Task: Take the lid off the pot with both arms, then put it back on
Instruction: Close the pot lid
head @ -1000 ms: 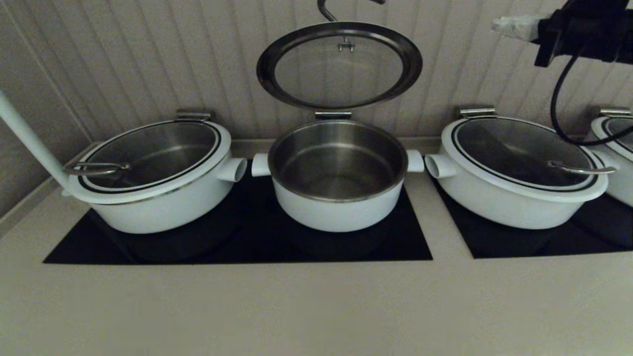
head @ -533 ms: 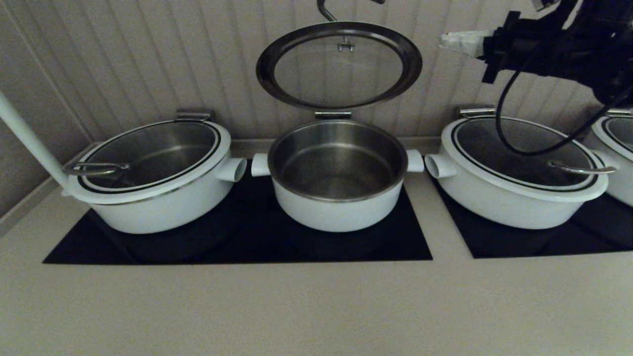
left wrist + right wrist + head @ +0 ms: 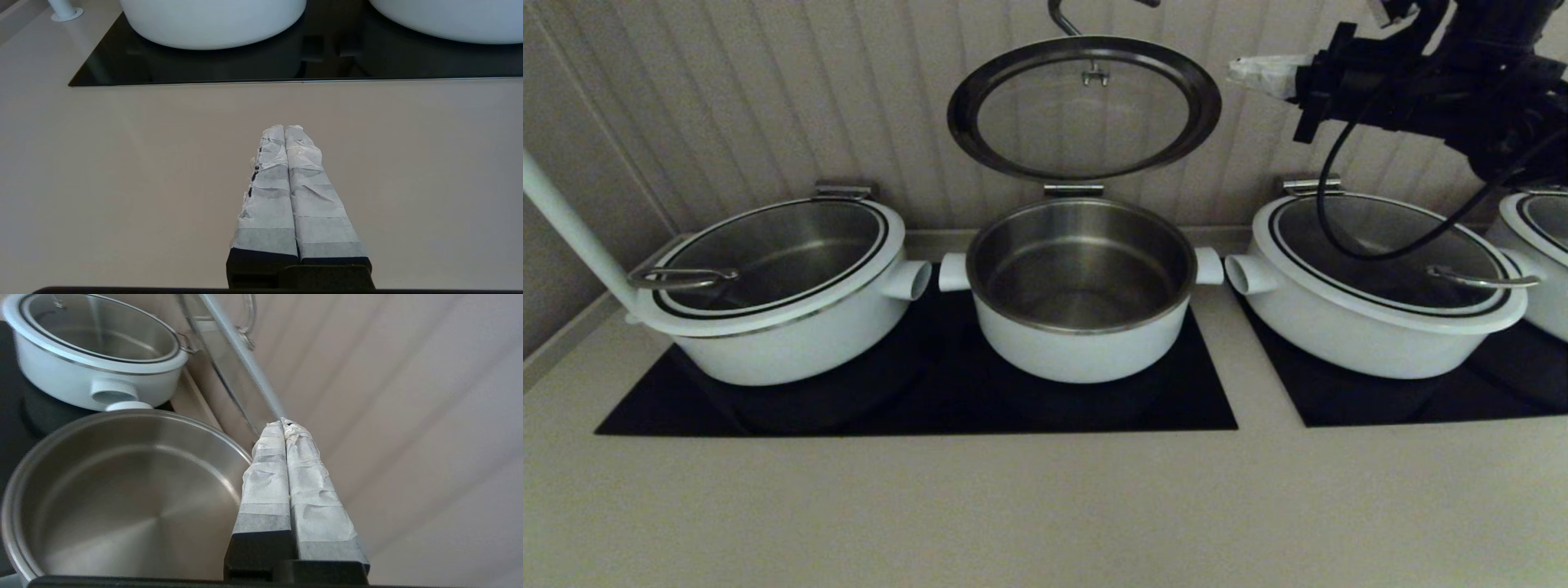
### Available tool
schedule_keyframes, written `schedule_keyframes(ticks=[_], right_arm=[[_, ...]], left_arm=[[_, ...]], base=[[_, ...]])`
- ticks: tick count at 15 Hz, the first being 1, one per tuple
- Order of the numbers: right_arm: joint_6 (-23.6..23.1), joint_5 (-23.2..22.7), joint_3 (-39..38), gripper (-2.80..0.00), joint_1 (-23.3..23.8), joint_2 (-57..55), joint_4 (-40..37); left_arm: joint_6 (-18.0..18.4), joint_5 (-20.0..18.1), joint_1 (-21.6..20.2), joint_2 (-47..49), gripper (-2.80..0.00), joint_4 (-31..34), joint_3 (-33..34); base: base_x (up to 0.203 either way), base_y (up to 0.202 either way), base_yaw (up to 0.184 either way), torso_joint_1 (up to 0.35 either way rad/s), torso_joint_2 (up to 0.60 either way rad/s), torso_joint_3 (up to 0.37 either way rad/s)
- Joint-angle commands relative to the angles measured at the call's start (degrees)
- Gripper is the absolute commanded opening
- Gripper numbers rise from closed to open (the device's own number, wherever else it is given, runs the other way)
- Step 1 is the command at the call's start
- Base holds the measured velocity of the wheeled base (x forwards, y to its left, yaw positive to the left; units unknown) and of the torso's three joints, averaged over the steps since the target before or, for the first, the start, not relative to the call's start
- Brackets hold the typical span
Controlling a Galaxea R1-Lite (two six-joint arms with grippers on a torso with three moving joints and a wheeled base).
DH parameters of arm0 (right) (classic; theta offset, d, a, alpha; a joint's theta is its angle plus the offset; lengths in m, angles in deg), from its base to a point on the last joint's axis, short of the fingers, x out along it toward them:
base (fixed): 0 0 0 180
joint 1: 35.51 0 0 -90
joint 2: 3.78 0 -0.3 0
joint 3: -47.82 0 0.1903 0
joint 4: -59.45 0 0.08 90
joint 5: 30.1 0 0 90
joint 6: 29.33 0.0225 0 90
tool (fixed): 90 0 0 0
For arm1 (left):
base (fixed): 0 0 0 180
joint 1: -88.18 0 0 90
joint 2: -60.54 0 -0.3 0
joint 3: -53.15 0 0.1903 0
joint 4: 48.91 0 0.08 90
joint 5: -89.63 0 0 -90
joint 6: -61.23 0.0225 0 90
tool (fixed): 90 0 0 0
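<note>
The pot (image 3: 1082, 343) stands open in the middle, white outside and steel inside. The lid (image 3: 1085, 114) stands tilted up on the hinge clip behind the pot, its dark underside rim facing me. My right gripper (image 3: 1240, 72) is shut and empty, raised to the right of the lid's right edge, with a small gap between them. In the right wrist view the right gripper (image 3: 284, 424) points at the lid's edge (image 3: 241, 363), with the pot (image 3: 122, 498) below. My left gripper (image 3: 284, 128) is shut and empty, low over the bare counter in front of the cooktop, out of the head view.
A lidded white pot (image 3: 776, 286) stands left of the open pot, another (image 3: 1380, 278) stands right, and a further one (image 3: 1539, 245) is at the far right. All sit on black cooktops (image 3: 915, 400). A white pole (image 3: 572, 229) slants at the far left. The panelled wall is close behind.
My right arm has moved left toward the raised lid's right edge. The lid and the pots have not moved.
</note>
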Motion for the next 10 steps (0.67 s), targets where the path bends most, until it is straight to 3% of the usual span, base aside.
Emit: schedule_keyframes(ticks=[1, 7, 10], right_arm=[[-0.08, -0.14, -0.07, -2.8, 1.06, 0.84, -0.26], [0.01, 2.8, 0.02, -2.8, 2.38, 0.15, 0.19], [0.01, 3.29, 0.02, -2.8, 2.38, -2.27, 4.39]], left_arm=[[0.0, 0.0, -0.02, 0.01, -2.8, -0.01, 0.0], [0.0, 0.0, -0.02, -0.01, -2.8, -0.01, 0.0], [0.0, 0.0, -0.02, -0.02, -2.8, -0.01, 0.0]], base=[[0.0, 0.0, 0.0, 0.0, 0.0, 0.0], [0.0, 0.0, 0.0, 0.0, 0.0, 0.0], [0.0, 0.0, 0.0, 0.0, 0.0, 0.0]])
